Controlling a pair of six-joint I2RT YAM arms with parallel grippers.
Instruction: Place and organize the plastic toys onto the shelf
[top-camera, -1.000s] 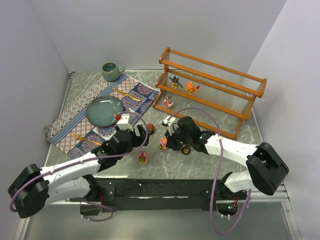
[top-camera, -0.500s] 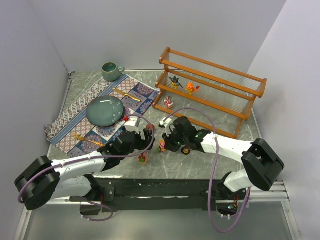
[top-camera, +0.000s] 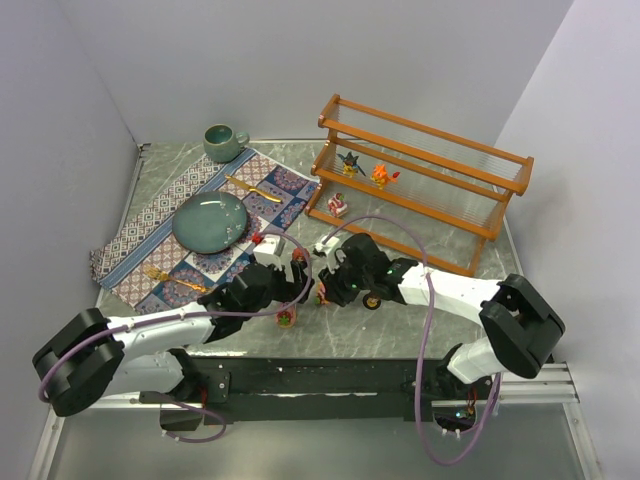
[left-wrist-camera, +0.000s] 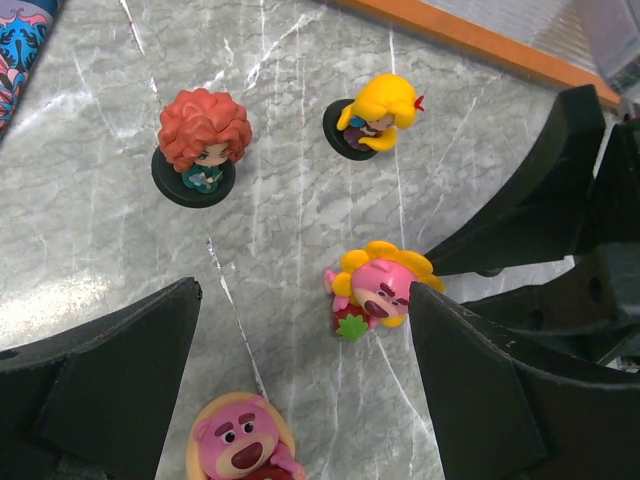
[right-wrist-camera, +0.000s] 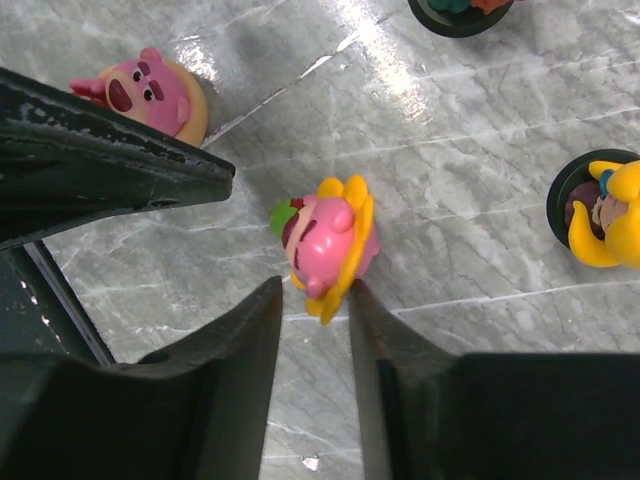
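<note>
Two tools face one toy from opposite sides. We see the left tool (left-wrist-camera: 305, 300) with its fingers spread wide. The pink toy with a yellow mane (left-wrist-camera: 375, 290) stands on the bench (left-wrist-camera: 100, 220) between them, nearer its right finger and touching neither. The right tool (right-wrist-camera: 315, 295) holds its fingers a narrow gap apart, with that toy's yellow edge just at their tips; we cannot tell whether they touch it. Beyond the left tool's tips stand a red-haired figurine (left-wrist-camera: 203, 135) and a yellow-haired figurine (left-wrist-camera: 375, 112), each on a dark round base. A pink bear (left-wrist-camera: 240, 445) sits back toward its palm. Well ahead of both tools, the shelf (top-camera: 428, 131) carries a dark spiky toy (top-camera: 349, 160) beside an orange toy (top-camera: 381, 175), with a small pink toy (top-camera: 338, 206) one tier lower.
</note>
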